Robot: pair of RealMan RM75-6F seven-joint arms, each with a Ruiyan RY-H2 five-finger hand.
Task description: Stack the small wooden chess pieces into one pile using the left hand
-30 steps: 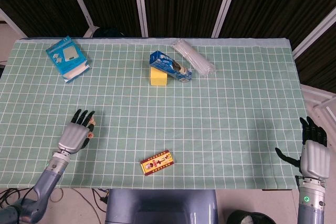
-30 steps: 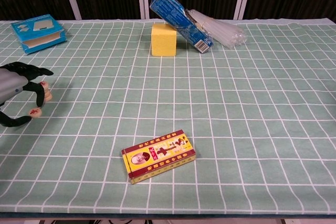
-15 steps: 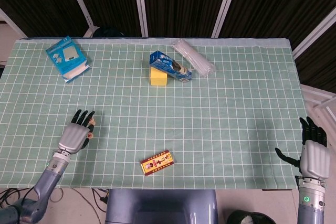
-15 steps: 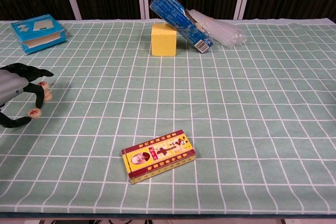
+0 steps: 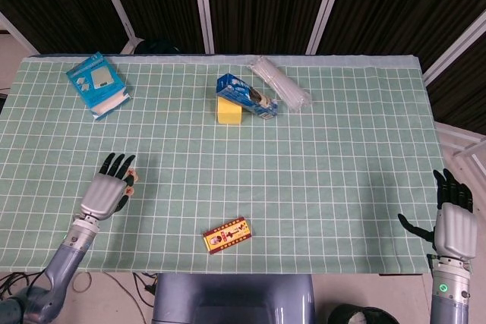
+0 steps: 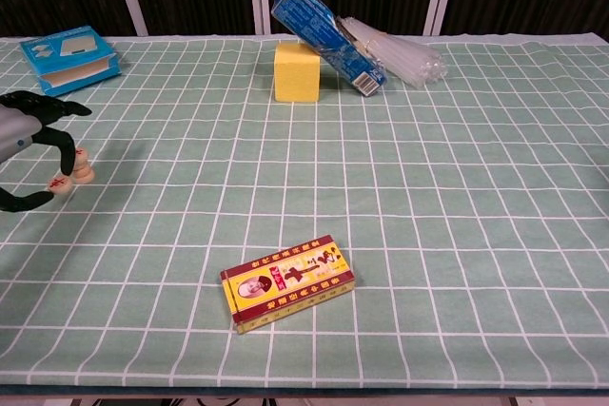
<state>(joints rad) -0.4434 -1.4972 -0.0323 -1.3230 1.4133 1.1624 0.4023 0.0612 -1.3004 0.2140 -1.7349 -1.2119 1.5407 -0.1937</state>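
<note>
The left hand (image 6: 24, 149) has lifted, raising its pinched chess piece (image 6: 60, 183) level beside the small stack (image 6: 84, 165)

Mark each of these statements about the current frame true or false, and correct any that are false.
1. The left hand pinches a chess piece above the tablecloth. True.
2. A second chess piece lies on the cloth next to the held one. True.
3. The blue packet lies flat on the table. False: it leans tilted on the yellow block.
4. The right hand holds the red and yellow box. False: it holds nothing, fingers apart, off the table's near right corner; the box lies alone on the cloth.
5. The blue scale box sits at the far left. True.
</note>
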